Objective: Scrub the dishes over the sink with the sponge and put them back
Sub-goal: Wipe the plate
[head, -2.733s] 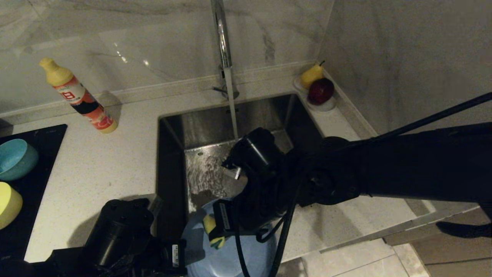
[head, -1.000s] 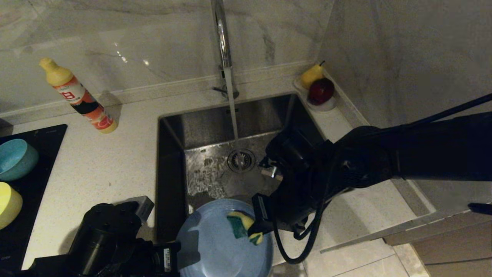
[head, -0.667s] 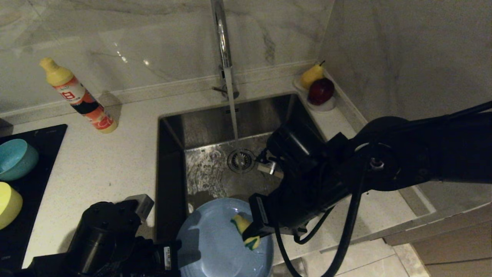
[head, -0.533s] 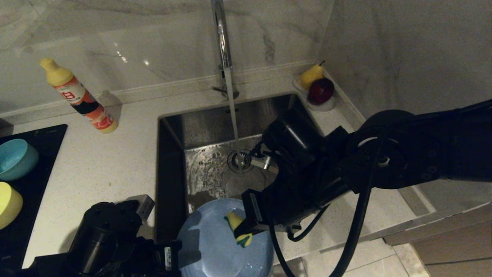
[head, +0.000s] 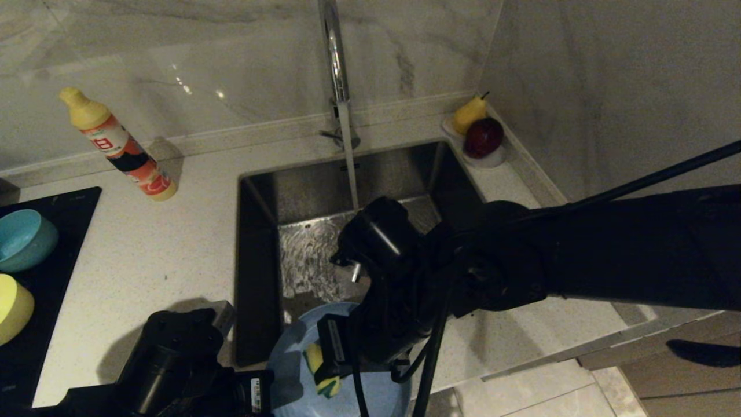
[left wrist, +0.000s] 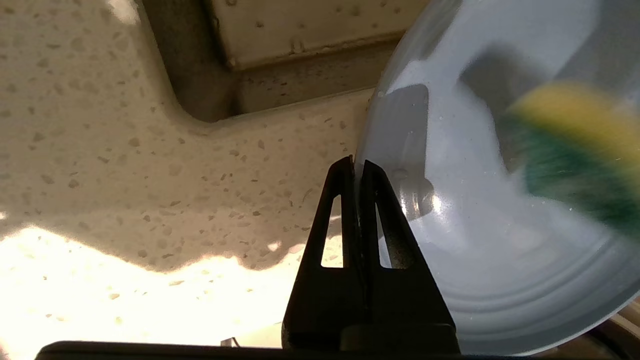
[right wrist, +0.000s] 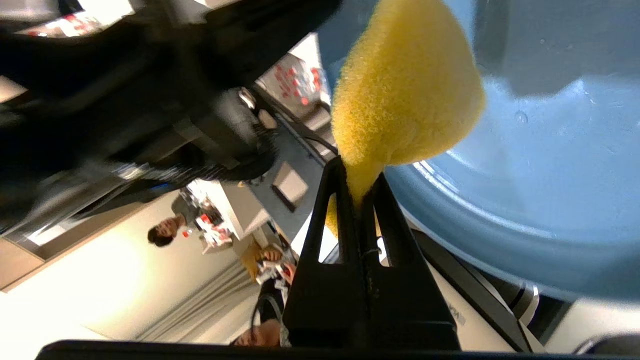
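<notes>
The pale blue-grey plate (head: 292,354) hangs tilted over the near edge of the sink (head: 307,255). My left gripper (left wrist: 356,162) is shut on the rim of the plate (left wrist: 475,240), low at the front in the head view. My right gripper (right wrist: 357,172) is shut on the sponge (right wrist: 405,90) and presses it against the face of the plate (right wrist: 550,175). In the head view the sponge (head: 317,364) shows yellow and green at the plate's middle. The teal-blue bowl (head: 20,240) and the yellow bowl (head: 11,307) sit far left.
Water runs from the chrome tap (head: 334,58) into the sink. Both bowls rest on the black cooktop (head: 63,214). A detergent bottle (head: 118,147) stands on the counter at the back left. A small dish with a pear and an apple (head: 480,136) sits in the back right corner.
My right arm has swept the sponge across the plate from its right side toward the left and nearer me. The left gripper and the plate have barely moved.
</notes>
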Robot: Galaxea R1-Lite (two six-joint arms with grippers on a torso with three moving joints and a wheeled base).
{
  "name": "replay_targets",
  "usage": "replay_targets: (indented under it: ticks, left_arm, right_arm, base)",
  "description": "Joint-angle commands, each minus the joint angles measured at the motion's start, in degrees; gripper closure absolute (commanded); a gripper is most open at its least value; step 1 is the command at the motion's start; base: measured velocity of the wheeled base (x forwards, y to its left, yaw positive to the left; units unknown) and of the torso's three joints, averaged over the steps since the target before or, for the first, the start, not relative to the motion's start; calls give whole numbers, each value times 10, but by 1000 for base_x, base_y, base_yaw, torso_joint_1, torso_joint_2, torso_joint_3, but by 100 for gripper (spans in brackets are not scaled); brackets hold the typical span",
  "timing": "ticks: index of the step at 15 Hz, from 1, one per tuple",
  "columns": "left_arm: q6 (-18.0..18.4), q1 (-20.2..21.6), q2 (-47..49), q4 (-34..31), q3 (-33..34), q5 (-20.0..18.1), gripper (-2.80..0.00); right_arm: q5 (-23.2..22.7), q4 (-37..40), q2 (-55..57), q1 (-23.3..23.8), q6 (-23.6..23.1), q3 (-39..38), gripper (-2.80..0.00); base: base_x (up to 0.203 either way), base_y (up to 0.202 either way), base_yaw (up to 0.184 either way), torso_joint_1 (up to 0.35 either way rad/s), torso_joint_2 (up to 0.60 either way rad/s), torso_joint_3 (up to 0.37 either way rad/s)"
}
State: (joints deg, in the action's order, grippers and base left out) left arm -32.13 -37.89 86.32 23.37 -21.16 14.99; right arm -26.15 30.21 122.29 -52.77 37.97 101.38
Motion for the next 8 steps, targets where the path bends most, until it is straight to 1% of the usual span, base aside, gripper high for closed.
replay_targets:
  ticks: [1, 2, 8]
  left_arm:
    - [-1, 0, 2, 4, 1, 2, 0]
    - [0, 0, 2, 4, -1, 5, 0]
    - [3, 0, -8, 4, -1, 9, 0]
  right_arm:
    - [-1, 3, 25, -11, 6, -1, 0]
    - [-1, 6, 25, -19, 14, -1, 0]
    - [1, 7, 38, -19, 34, -2, 0]
  base:
    - [0, 0, 0, 0, 0, 0]
    - [0, 0, 0, 0, 0, 0]
    - [0, 0, 0, 0, 0, 0]
